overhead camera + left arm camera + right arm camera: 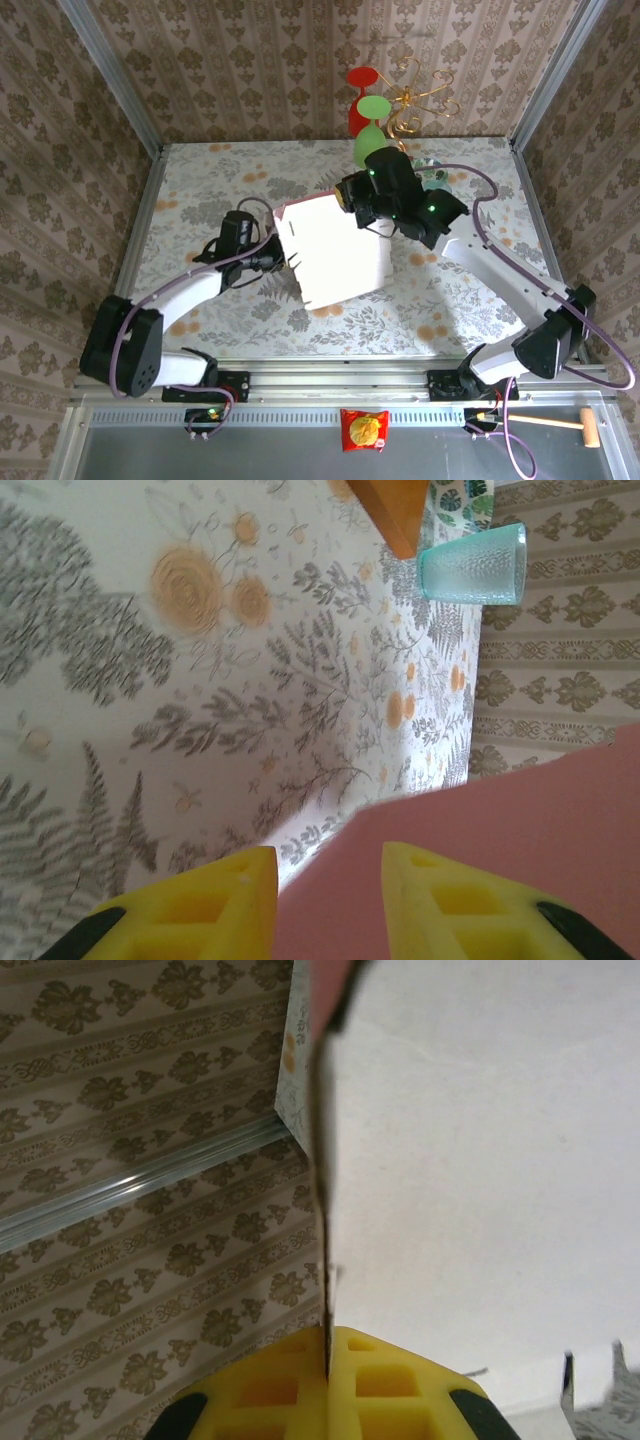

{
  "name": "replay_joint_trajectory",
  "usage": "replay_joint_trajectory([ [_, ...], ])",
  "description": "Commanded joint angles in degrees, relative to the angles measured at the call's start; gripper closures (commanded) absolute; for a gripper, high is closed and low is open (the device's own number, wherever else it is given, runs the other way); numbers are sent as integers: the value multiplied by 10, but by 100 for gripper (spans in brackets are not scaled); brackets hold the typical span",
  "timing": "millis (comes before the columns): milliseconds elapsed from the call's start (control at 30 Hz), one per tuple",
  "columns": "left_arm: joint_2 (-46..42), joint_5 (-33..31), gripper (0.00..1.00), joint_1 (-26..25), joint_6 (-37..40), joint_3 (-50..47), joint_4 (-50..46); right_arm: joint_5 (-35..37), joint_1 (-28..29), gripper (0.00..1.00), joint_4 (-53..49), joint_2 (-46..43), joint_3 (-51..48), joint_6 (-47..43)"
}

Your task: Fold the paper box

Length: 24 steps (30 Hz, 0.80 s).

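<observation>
- The paper box [335, 250] lies at the centre of the top view with its pale inner face up. The left gripper [272, 256] is at its left edge and the right gripper [362, 205] at its upper right edge.
- In the left wrist view, the left gripper [330, 865] has its yellow fingers [200, 915] spread and clamps nothing. A pink panel of the box [520, 820] reaches between them from the lower right. A teal cup [472, 565] stands at the upper right.
- In the right wrist view, the right gripper [328, 1345] is pinched tight on a box wall [480, 1160], which is seen edge-on.
- The card looks light, thin and springy. It would likely buckle mid-panel, so flap edges close to a crease seem the best places to hold it.
</observation>
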Motion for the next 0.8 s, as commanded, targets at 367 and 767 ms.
replay_joint_trajectory([
  [367, -256, -191, 62, 135, 13, 175, -396, 14, -21, 100, 175, 67, -80, -6],
  [767, -77, -244, 56, 15, -47, 355, -402, 3, -27, 100, 204, 77, -97, 1],
])
